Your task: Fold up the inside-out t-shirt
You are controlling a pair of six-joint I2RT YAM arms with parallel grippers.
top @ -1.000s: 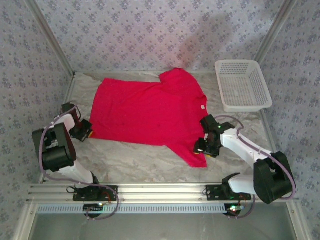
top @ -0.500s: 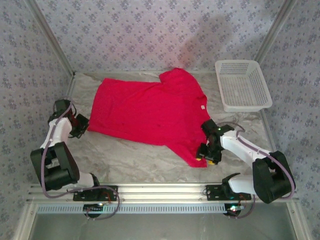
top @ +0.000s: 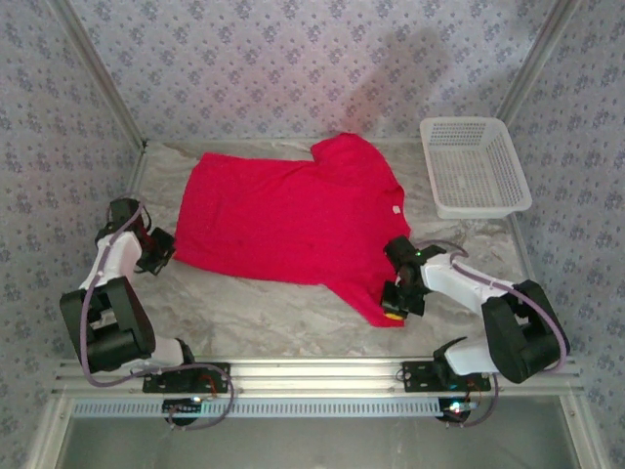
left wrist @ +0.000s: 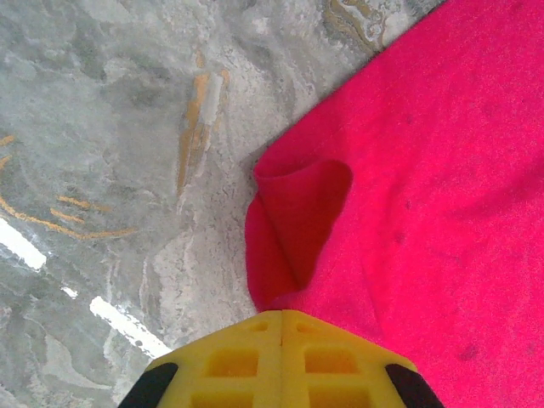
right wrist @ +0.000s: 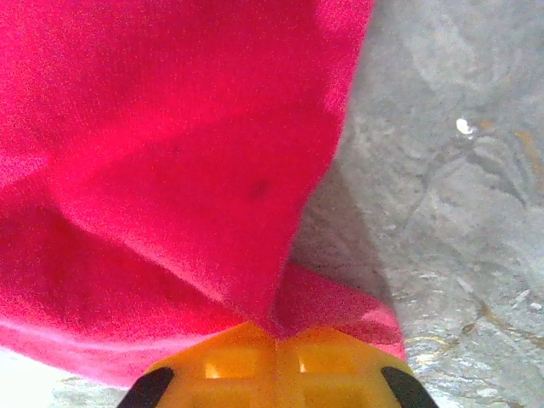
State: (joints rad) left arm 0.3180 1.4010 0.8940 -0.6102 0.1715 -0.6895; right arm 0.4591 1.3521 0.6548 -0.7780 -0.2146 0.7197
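The inside-out t-shirt [top: 293,220] lies spread flat on the marbled table, bright red, with a small white tag [top: 396,208] near its right edge. My left gripper [top: 164,246] is at the shirt's near left corner, shut on the cloth. In the left wrist view the yellow jaws [left wrist: 282,314] meet, with a raised fold of the t-shirt [left wrist: 297,221] running into them. My right gripper [top: 394,301] is at the near right corner, shut on it. In the right wrist view the red cloth [right wrist: 187,170] lifts in a peak from the closed jaws [right wrist: 276,333].
A white plastic basket [top: 474,166] stands at the back right, beside the shirt. Patterned walls enclose the table on three sides. Bare marbled table [top: 264,308] lies between the shirt and the metal rail at the near edge.
The right gripper has closed on the shirt's near right corner and shifted slightly toward the near edge. The left arm has risen a little, still holding its corner.
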